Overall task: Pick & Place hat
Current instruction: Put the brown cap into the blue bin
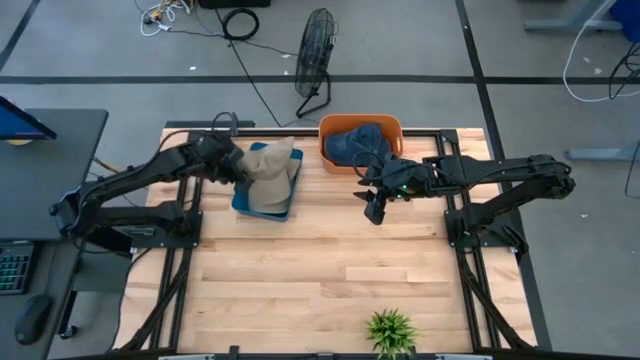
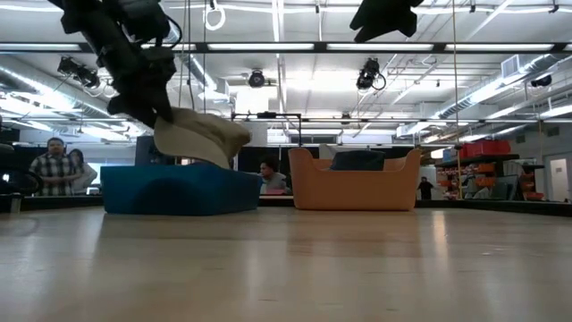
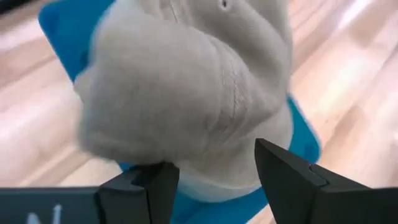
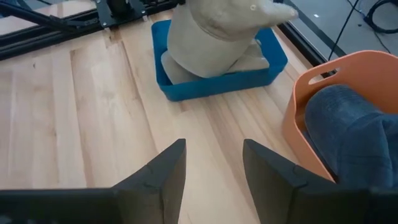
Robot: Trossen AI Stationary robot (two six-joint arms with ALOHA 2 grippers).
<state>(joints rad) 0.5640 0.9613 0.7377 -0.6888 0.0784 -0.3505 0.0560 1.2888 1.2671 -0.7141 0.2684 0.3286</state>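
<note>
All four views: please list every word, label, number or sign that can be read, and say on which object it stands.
"N": one white letter on the dark body of the left gripper, at the edge of the left wrist view; any further letters are cut off.
The beige hat, blue tray, orange basket and blue hat: no text visible.
Shelves far back in the low view: any labels are too small to read.
</note>
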